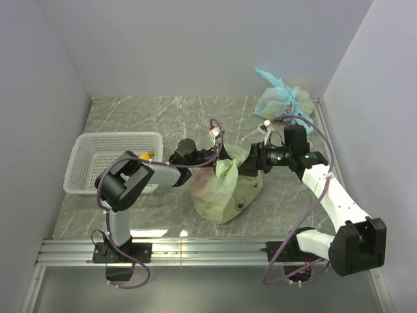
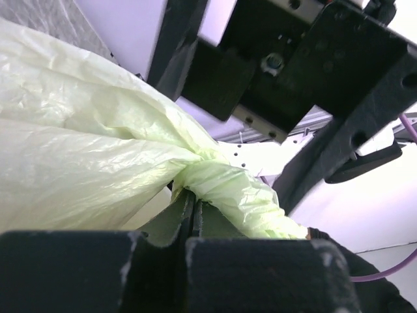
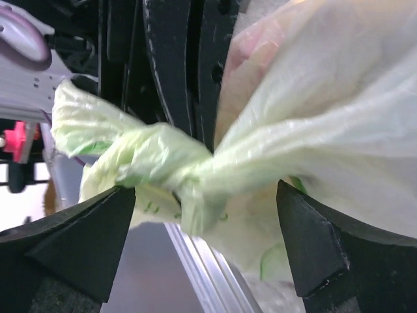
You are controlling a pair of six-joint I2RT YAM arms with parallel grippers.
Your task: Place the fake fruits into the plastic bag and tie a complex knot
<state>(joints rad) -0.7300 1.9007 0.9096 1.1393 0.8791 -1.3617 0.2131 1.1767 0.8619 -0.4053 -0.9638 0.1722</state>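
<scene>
The bag (image 1: 225, 192) at centre is pale yellow-green. A blue bag (image 1: 283, 99) sits upper right; the basket (image 1: 81, 171) is white, the table (image 1: 163, 117) grey with pale veins.

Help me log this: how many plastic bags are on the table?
2. The pale green bag sits in the centre; the light blue tied bag lies in the far right corner. No others show.

table (image 1: 143, 117): marbled | left: white basket (image 1: 78, 163) | centre: plastic bag (image 1: 221, 195) | far right: blue bag (image 1: 283, 99), seemingly tied
</scene>
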